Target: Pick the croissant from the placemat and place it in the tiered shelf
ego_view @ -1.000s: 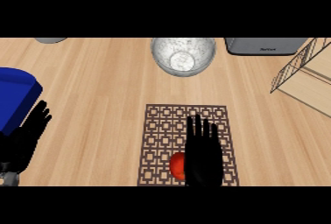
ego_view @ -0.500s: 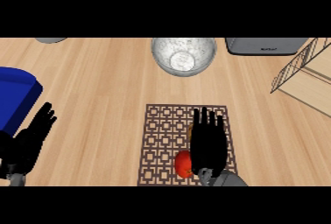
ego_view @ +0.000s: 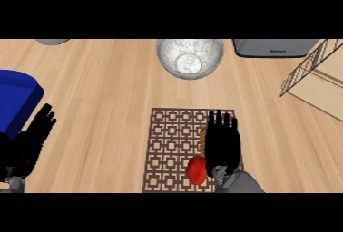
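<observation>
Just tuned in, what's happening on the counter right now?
The right hand is flat, fingers straight, over the patterned placemat, covering most of the croissant; only a brown sliver shows at its left edge. A red object lies beside it. The left hand rests open at the left edge. The tiered shelf sits upper right.

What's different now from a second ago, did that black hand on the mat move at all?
Yes. The right hand slid right, uncovering a sliver of croissant and more of the red object. Nothing is grasped. The left hand, bowl and shelf stayed put.
</observation>
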